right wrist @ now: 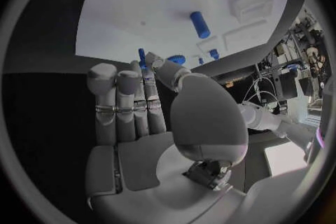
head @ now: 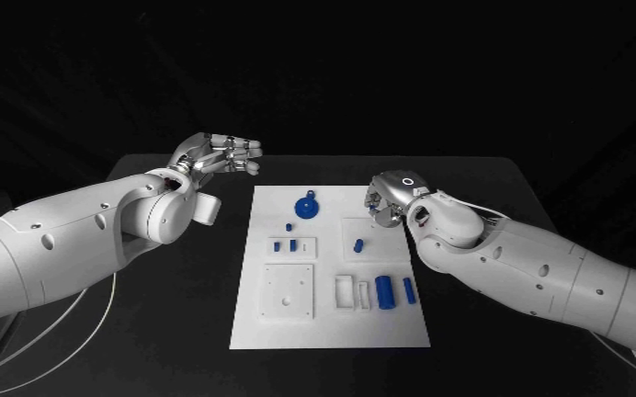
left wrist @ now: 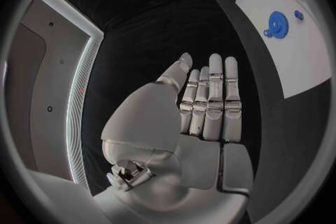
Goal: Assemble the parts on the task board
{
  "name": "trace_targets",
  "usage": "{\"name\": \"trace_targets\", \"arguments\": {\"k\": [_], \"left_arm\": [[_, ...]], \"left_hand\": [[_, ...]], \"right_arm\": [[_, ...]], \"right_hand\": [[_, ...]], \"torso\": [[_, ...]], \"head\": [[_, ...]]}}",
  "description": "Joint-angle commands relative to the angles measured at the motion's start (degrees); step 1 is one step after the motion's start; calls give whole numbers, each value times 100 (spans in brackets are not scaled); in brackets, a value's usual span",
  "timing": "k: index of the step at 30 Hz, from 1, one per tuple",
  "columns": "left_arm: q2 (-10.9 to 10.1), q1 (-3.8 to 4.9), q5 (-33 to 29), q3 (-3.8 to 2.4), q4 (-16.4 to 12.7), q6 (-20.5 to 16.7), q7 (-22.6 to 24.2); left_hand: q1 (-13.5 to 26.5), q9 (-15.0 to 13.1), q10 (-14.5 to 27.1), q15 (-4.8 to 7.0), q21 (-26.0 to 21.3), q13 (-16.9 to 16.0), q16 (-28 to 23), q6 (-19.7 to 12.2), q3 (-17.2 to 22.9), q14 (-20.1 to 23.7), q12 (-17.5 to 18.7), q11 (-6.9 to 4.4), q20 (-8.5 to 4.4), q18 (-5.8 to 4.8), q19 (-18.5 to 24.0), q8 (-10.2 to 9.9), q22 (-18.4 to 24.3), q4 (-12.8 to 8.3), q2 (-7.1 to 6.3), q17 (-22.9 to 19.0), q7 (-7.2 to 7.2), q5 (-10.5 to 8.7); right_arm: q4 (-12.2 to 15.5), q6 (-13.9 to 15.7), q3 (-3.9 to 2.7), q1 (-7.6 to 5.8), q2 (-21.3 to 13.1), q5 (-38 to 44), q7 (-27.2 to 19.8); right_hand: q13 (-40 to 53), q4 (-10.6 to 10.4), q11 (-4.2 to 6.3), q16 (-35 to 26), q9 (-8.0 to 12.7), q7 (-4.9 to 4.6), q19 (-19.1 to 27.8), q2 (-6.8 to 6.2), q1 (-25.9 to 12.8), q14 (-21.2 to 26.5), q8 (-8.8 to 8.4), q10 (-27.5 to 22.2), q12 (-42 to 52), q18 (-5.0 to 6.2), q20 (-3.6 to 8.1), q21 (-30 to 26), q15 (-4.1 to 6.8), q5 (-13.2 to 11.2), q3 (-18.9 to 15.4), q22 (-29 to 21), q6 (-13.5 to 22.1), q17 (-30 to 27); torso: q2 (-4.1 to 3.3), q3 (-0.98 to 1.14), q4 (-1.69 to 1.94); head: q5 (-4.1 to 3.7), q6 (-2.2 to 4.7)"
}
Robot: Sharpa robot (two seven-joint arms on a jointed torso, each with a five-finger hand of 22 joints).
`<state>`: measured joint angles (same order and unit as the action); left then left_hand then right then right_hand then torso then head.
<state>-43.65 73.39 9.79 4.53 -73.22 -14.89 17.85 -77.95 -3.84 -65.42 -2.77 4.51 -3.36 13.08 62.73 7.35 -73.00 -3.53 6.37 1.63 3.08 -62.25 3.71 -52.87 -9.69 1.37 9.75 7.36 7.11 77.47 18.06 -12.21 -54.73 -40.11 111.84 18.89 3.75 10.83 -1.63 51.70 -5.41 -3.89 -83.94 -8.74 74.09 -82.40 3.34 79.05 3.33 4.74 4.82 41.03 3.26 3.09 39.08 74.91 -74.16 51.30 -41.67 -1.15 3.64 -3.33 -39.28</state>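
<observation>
Head view: white task board carries blue parts; left robot hand spread empty, right robot hand seemingly holding a small blue part.

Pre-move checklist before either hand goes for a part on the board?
1. Left hand holds nothing, fingers apart: ok.
2. Right hand seems to hold a small blue part: not ok in the right wrist view.
3. Left hand off the task board, over the black table: ok.
4. Blue gear lies free on the board: ok.
5. Blue cylinder and its slimmer neighbour lie flat, unobstructed: ok.
6. Small peg seated or loose: cannot tell.
</observation>
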Motion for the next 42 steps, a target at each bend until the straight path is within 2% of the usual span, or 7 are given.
{"name": "trace_targets", "arguments": {"k": [1, 6, 13, 20, 29, 32, 42], "left_arm": [[22, 9, 55, -7, 4, -51, 14], [35, 9, 58, -7, 17, -82, 4], [85, 8, 58, -7, 29, -89, 8], [127, 8, 58, -6, 36, -103, 4], [197, 9, 58, -5, 71, -121, -4], [228, 9, 60, -5, 81, -121, -8], [332, 11, 440, -4, 113, -152, -18]], "left_hand": [[-25, 2, 32, 2, 5, -1, 21, -31, 10, -35, 1, -5, -11, 99, -26, -5, -22, -39, 4, -1, 6, 19], [-17, 5, 52, -1, -6, 0, 20, -53, 20, -34, 4, 2, -8, 102, -22, -9, -63, -42, -3, -3, 13, 29], [-22, 3, 64, -2, -12, -1, 18, -60, 25, -31, 1, 5, -6, 104, -19, -6, -73, -46, -3, -5, 16, 30], [-14, 6, 77, -5, -20, -1, 18, -105, 28, -33, 2, 11, -3, 107, -19, -11, -99, -49, -9, -7, 29, 32], [-17, 3, 77, -5, -26, -1, 16, -104, 30, -32, 0, 10, -2, 108, -17, -6, -108, -52, -13, -9, 27, 33], [-17, 3, 77, -5, -26, -1, 16, -104, 30, -32, 0, 10, -2, 108, -17, -6, -108, -52, -13, -9, 27, 33], [-30, 2, 74, -13, -34, -1, -5, -91, 47, -3, 1, 12, 4, 106, 12, -5, -141, -51, -6, -20, 24, 38]], "right_arm": [[177, 143, -88, 0, -70, -48, 75], [659, 213, -196, 5, -166, -422, -87], [1182, 375, -224, 141, -151, -743, -327], [1477, 553, -214, 346, -19, -943, -543], [1448, 791, -158, 711, 232, -1165, -801], [1379, 832, -140, 835, 318, -1175, -848], [1082, 995, -37, 1103, 519, -1017, -874]], "right_hand": [[2, -4, 97, -11, -10, -4, -303, -29, 12, -8, 34, 139, 18, 39, 32, 24, 55, 0, 34, 492, -28, -7], [2, -20, 100, -11, -12, -4, -309, -34, 13, -7, 34, 144, 19, 44, 48, 66, 72, 19, 26, 498, -28, -4], [0, -31, 95, -27, -11, -8, -309, -20, 34, 0, 32, 129, 17, 53, 56, 76, 79, 17, 16, 497, -14, -13], [0, -37, 93, -24, -11, -10, -314, -8, 48, -4, 34, 121, 17, 62, 56, 115, 78, 12, -6, 506, -8, -8], [-1, -32, 89, -28, -9, -13, -308, 6, 66, -2, 32, 110, 16, 86, 50, 107, 74, 20, -32, 501, 3, -5], [-1, -29, 86, -31, -7, -14, -308, 12, 69, -2, 33, 104, 15, 92, 51, 111, 74, 23, -32, 502, 8, -6], [2, -6, 86, -21, -2, -14, -310, 22, 73, -7, 33, 106, 17, 110, 44, 115, 71, 33, -48, 503, 8, 7]], "torso": [[-2, 2, 3], [-3, 18, -5], [6, 11, 10], [-5, -7, 4], [-10, 5, 14], [-9, -6, 16], [-6, -6, 8]], "head": [[12, 11], [74, 8], [191, 17], [426, 20], [843, -47], [991, -77], [1271, -223]]}}
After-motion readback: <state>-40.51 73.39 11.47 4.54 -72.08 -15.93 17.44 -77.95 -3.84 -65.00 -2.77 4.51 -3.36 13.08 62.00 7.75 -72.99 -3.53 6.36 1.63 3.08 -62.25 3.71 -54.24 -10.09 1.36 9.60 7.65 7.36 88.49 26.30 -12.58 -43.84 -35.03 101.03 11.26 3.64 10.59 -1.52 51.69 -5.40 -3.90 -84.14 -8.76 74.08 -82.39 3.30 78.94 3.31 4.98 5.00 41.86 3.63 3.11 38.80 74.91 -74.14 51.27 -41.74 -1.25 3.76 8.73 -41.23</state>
